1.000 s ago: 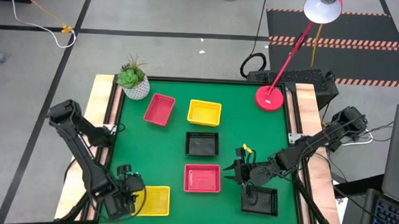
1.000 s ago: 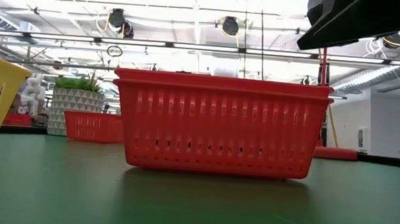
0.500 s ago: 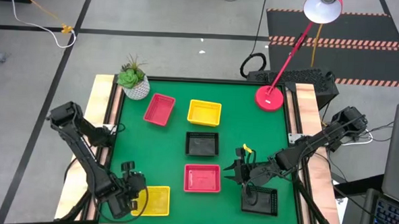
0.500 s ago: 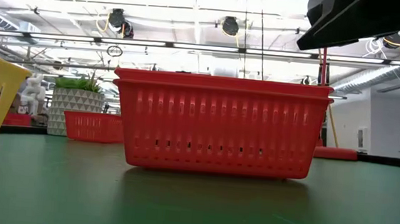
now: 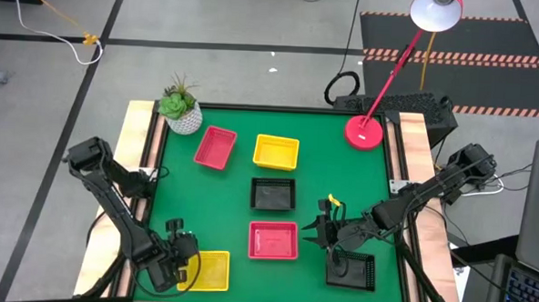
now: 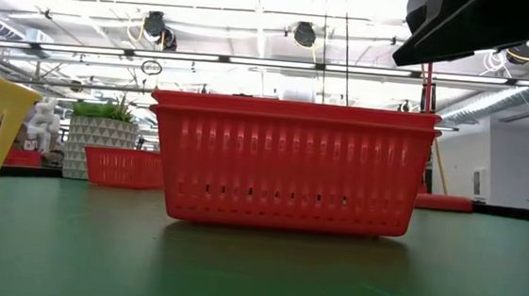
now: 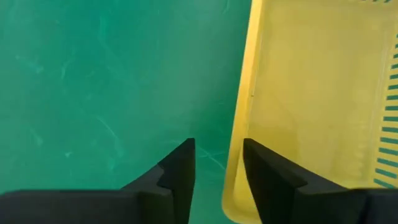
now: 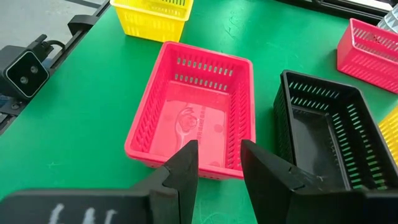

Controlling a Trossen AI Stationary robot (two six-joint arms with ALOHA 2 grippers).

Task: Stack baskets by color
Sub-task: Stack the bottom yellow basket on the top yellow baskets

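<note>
Left gripper (image 7: 217, 163) nearer yellow basket (image 7: 317, 106)

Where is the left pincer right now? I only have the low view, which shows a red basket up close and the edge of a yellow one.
Observer: The left pincer is at the table's near-left corner. It is open, with its jaws straddling one wall of the yellow basket.
Operator: And the right pincer?
Observer: The right pincer hangs open just to the right of the near red basket, holding nothing.
Operator: Are there any black baskets?
Observer: Yes. The middle black basket sits at the table's centre, and the near-right black basket lies below the right arm.
</note>
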